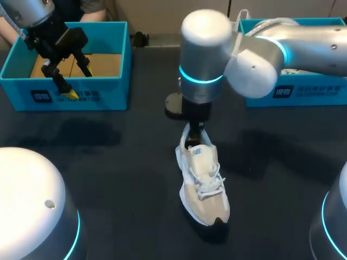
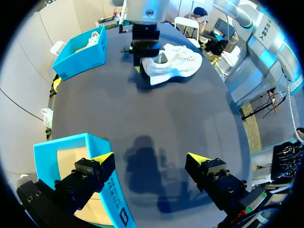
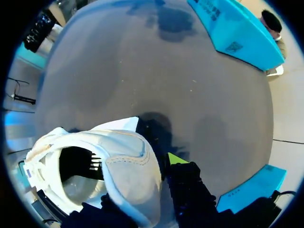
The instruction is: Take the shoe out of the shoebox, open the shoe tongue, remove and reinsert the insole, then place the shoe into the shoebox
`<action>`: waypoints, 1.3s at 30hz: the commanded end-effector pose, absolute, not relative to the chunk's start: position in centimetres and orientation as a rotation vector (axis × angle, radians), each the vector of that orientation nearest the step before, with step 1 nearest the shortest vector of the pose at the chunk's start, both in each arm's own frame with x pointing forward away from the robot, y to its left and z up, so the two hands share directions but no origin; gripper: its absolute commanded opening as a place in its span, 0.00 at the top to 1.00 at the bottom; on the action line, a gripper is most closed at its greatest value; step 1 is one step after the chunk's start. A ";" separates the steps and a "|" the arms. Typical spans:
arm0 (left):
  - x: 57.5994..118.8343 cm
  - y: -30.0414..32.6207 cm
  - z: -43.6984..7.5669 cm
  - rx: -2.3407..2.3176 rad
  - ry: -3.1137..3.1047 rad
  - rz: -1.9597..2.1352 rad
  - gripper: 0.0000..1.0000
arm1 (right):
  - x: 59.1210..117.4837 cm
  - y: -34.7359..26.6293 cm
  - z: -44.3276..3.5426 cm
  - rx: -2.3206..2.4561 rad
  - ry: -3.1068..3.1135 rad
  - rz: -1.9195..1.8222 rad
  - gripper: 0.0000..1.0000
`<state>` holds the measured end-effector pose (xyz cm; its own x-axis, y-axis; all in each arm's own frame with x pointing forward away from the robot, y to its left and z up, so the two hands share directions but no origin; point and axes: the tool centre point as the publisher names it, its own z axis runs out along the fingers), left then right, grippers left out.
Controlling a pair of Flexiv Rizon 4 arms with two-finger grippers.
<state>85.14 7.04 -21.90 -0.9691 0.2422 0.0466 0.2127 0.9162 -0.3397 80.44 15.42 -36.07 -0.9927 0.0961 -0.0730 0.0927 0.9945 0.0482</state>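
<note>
1. Dark table [image 1: 124, 162]: white sneaker [image 1: 203, 184] stands mid-table.
2. Right gripper [image 1: 194, 129] clamped on the sneaker's heel.
3. Left gripper [image 2: 150, 158] spread wide, holding nothing, over the blue shoebox [image 1: 108, 93].

**Twin silver-white arms with black grippers**

Right arm [image 1: 260, 51]: smooth silver-white rounded housings with a glowing cyan ring at the joint.
Left arm [image 1: 27, 11]: same silver finish.
Left gripper [image 2: 151, 159]: black blocky fingers [image 2: 85, 178], hex screws, bright yellow wedge tips.
Right gripper [image 1: 194, 130]: black, with a yellow-green tip.
Two white domed housings [image 1: 27, 200], each cyan-banded.
</note>
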 end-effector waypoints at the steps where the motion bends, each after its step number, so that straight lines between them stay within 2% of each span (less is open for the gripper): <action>1: 85.1 7.0 -21.9 -0.355 -2.991 0.511 0.00 | 79.5 11.1 -31.7 0.162 3.038 0.153 1.00; 6: 85.1 7.0 -21.9 -0.355 -2.991 0.511 0.00 | 80.3 8.8 -28.8 0.219 3.001 0.195 1.00; 18: 85.1 7.0 -21.9 -0.355 -2.991 0.511 0.00 | 80.3 8.8 -28.8 0.219 3.001 0.195 1.00; 27: 87.5 10.8 -18.4 0.215 -3.097 0.391 0.00 | 81.2 4.4 -24.0 0.341 2.945 0.061 1.00; 39: 89.8 17.4 -16.3 1.061 -3.047 0.188 0.00 | 86.1 -1.3 -18.5 0.388 2.925 -0.024 1.00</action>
